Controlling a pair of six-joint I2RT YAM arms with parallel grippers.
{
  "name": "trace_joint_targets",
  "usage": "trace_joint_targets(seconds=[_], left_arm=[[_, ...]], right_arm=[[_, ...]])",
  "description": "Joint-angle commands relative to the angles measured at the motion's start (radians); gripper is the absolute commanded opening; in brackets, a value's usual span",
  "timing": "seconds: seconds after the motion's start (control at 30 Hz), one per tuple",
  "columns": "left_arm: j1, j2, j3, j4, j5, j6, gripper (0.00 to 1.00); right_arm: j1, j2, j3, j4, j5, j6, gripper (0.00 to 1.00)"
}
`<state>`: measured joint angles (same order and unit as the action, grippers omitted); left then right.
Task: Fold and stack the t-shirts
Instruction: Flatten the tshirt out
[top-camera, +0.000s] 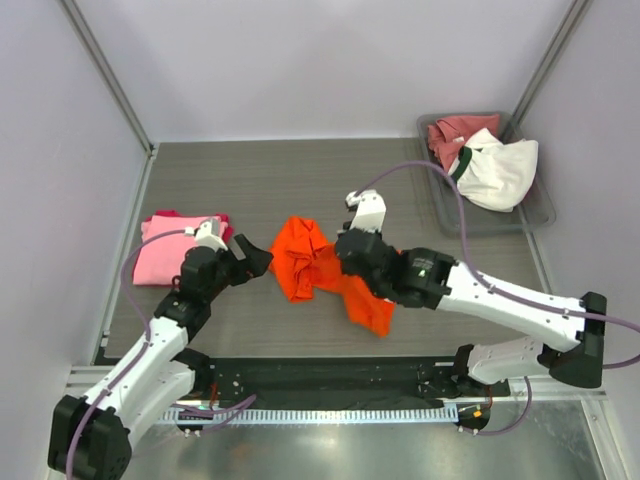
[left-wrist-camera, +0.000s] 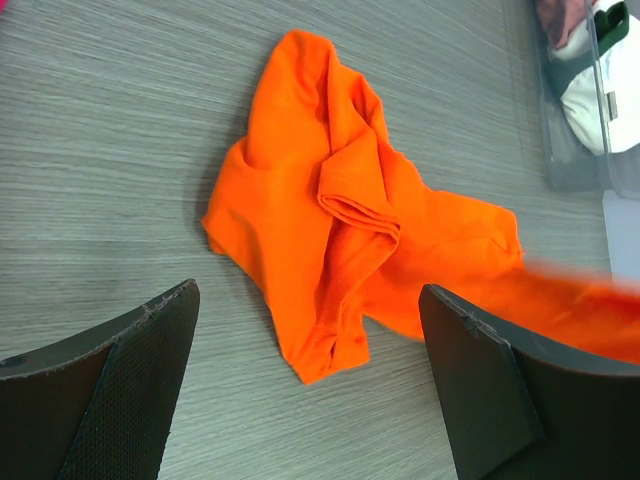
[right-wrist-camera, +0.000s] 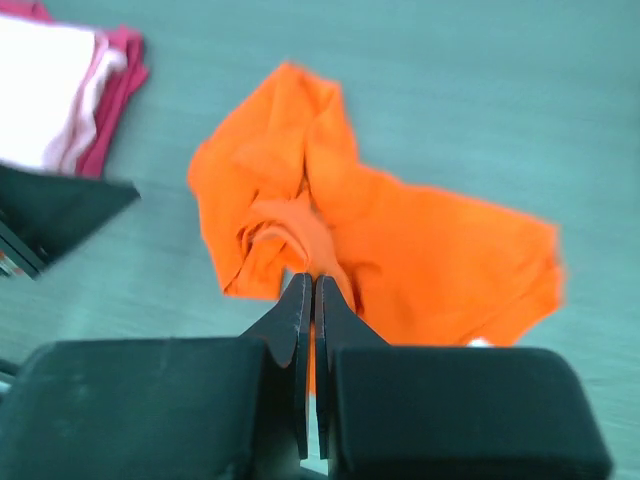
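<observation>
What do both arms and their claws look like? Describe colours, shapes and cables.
Both the left arm and right arm have white shell links, black joints and black bases. A lilac cable loops along each. Each wrist carries a white camera block. The left claw and right claw have flat black tapered fingers; a left pad shows fine mesh texture.

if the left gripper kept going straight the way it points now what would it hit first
Most likely the orange t-shirt: the open left gripper points at its near edge, with only bare table between. Its height is hard to judge, so it might touch the table short of the cloth.
</observation>
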<state>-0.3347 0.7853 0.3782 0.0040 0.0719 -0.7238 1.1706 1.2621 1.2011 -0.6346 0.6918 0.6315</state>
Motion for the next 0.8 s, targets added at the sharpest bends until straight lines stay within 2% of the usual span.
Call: trace_joint_targets(seconds=[0.0,0.13,0.17,0.3,0.57,0.73,0.77], left_arm=[[-0.015,-0.008,0.002,0.037,0.006,0.023,0.91],[-0.053,-0.026,0.017,0.044,-0.013,0.05,0.9],[-0.097,-0.035,0.027,0.044,-0.052,0.06,0.9],[-0.168,-0.058,0.069,0.04,-0.063,0.093,0.91],[-0.23,0.051,0.139,0.051,-0.063,0.084,0.92],[-0.343,0.127,0.174,0.051,-0.063,0.113,0.91],[-0.36,0.135,0.171,0.051,-0.101,0.118,0.91]], right_arm=[[-0.032,-0.03,0.22,-0.08,0.077,-0.174,0.01],[-0.061,-0.033,0.455,-0.155,0.103,-0.254,0.01],[-0.065,-0.038,0.529,-0.161,0.112,-0.277,0.01],[-0.065,-0.07,0.646,-0.197,0.175,-0.309,0.01],[-0.065,-0.208,0.577,-0.203,0.245,-0.314,0.01],[-0.065,-0.245,0.562,-0.214,0.278,-0.316,0.01],[-0.065,-0.25,0.551,-0.215,0.278,-0.309,0.01]])
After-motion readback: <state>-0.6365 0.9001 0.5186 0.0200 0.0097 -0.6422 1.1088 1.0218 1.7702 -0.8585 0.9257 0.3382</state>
